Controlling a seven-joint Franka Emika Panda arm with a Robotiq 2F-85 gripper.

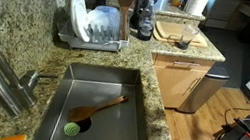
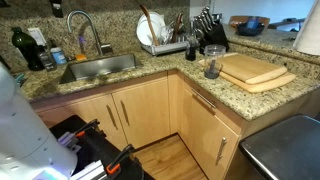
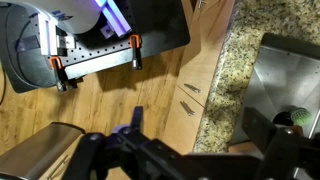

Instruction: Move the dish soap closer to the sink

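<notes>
The sink point(image 2: 100, 68) is a steel basin with a curved faucet point(image 2: 85, 25). It also shows in an exterior view point(image 1: 99, 106) and at the right edge of the wrist view point(image 3: 290, 70). A small bottle with blue liquid low down, apparently the dish soap point(image 2: 57, 55), stands on the counter just beside the sink, next to dark bottles point(image 2: 25, 47). It is small and hard to make out. My gripper point(image 3: 190, 150) shows in the wrist view and at the top left of the second exterior view. It is open and empty, above the floor and cabinet front, far from the soap.
A wooden spatula and a green scrubber lie in the sink. A wire dish rack point(image 1: 93, 27) with plates, dark containers point(image 1: 143, 17), a glass jar point(image 2: 212, 62) and cutting boards point(image 2: 255, 70) stand on the granite counter. The robot's black base point(image 3: 100, 45) is on the floor.
</notes>
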